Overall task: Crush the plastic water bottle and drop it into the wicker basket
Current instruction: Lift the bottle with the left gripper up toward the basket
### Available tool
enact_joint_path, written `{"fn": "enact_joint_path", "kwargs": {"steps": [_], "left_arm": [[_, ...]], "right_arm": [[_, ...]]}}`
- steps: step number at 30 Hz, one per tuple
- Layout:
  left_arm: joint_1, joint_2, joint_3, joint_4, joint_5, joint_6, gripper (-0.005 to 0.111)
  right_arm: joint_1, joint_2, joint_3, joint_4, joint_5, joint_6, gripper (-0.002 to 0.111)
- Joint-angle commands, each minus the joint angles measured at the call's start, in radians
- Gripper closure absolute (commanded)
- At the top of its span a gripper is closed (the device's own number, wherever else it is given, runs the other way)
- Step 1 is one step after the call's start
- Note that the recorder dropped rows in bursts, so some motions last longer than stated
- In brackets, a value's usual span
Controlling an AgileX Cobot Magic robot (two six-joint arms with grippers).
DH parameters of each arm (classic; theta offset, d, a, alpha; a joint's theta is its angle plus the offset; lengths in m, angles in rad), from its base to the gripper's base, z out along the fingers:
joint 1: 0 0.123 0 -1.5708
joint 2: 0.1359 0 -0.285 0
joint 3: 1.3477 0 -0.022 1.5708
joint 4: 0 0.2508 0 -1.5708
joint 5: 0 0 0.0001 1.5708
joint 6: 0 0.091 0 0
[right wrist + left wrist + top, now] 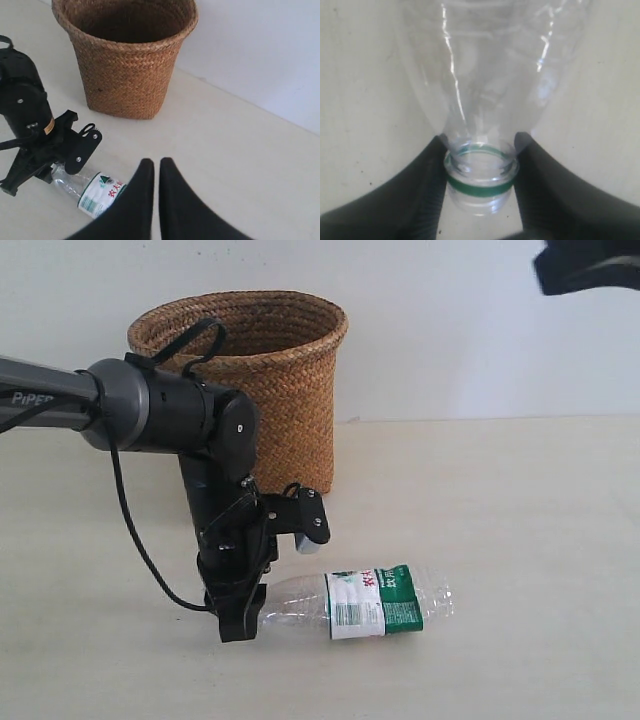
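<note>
left wrist view: shows left gripper clamped on neck of plastic water bottle, lying seemingly crushed near wicker basket; right gripper together, empty; leaves drop undone.

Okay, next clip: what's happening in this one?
The left gripper has its fingers closed on the neck of the plastic water bottle. The bottle lies on its side on the table in front of the wicker basket. It looks crushed and is not in the basket. The right gripper hangs above the scene, fingers nearly together, holding nothing.
</note>
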Motion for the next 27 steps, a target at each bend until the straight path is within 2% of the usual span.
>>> {"fn": "enact_joint_path", "kwargs": {"steps": [1,5,13,19,27], "left_arm": [[0.003,0.001,0.003,0.0,0.009,-0.001,0.103],[0.003,0.001,0.003,0.0,0.007,-0.001,0.103],[0.003,-0.09,0.003,0.0,0.007,-0.015,0.103],[0.003,-0.242,0.003,0.024,0.047,-0.031,0.103],[0.003,-0.427,0.003,0.155,0.123,-0.113,0.103]], "right_arm": [[0.0,-0.237,0.189,-0.013,-0.093,0.006,0.108],[0.0,-0.469,0.37,-0.013,-0.179,0.044,0.108],[0.0,-0.788,0.61,-0.013,-0.163,0.054,0.108],[0.0,-0.839,0.637,-0.009,-0.168,0.065,0.108],[0.0,-0.837,0.637,0.0,-0.172,0.068,0.108]]}}
